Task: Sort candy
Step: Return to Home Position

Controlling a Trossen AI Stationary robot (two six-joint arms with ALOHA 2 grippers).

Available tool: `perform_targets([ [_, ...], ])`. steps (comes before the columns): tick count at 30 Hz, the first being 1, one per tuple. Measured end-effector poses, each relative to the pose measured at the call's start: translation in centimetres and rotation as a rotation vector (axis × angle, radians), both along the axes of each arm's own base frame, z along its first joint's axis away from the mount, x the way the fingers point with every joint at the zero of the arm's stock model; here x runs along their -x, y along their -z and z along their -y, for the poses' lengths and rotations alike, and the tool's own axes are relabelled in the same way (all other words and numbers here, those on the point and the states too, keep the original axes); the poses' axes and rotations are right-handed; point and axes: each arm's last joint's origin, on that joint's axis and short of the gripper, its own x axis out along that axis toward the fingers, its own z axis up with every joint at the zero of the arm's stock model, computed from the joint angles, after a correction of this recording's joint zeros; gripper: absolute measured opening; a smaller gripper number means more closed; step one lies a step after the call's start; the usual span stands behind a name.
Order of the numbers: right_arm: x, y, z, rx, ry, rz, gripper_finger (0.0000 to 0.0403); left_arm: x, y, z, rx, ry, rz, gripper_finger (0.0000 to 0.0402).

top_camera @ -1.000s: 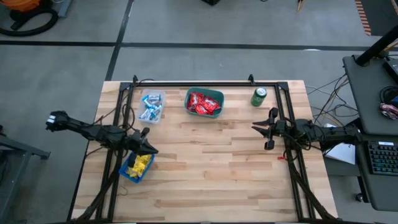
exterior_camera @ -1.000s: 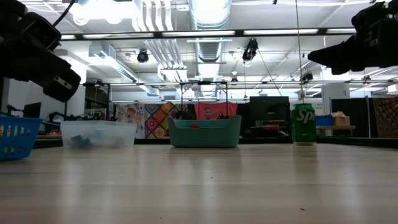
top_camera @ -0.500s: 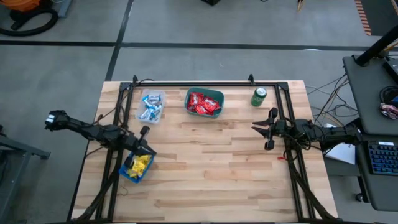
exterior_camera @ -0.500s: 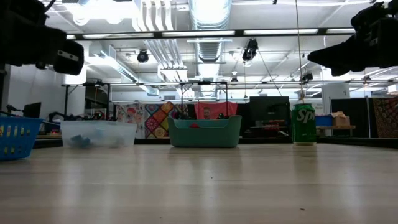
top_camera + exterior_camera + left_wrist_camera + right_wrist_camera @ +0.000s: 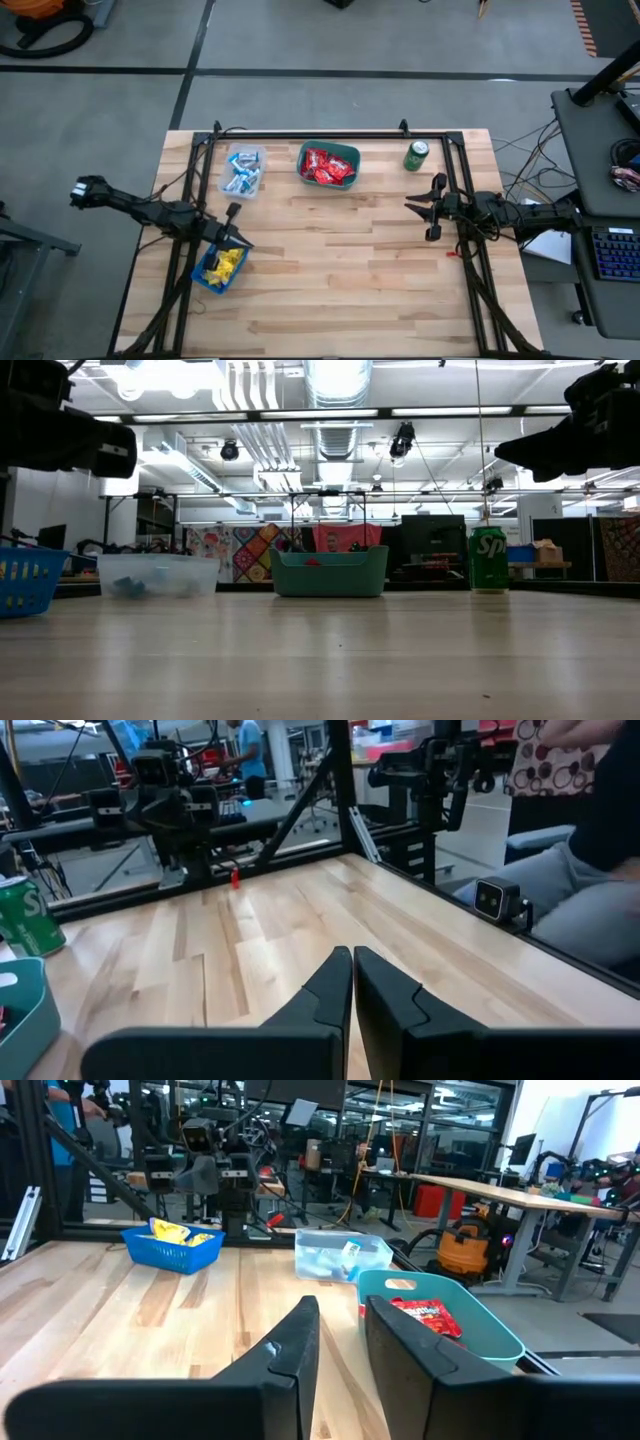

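Candy [image 5: 325,167] lies in 3 bins [image 5: 356,152] | left fingers [image 5: 330,985] together by the blue basket [image 5: 200,278] | right fingers [image 5: 295,1340] apart, empty | raise your arms clear of bins going home

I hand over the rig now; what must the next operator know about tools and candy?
Left tool: shut, empty, by the blue basket.
Right tool: open, empty, at the right edge of the table.
Yellow candy in the blue basket, blue-and-white candy in the clear bin, red candy in the green bin.
Done: no loose candy on the table.
Remaining: probably only parking the arms.
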Motion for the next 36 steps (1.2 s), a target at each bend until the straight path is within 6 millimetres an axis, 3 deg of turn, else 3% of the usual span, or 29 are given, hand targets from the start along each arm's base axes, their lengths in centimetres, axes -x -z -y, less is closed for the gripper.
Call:
perform_targets([
  [36,0.00,0.03,0.00,0.000,0.000,-0.001,0.0068,-0.22,0.39,0.06,-0.011,0.000,-0.037,0.0000],
])
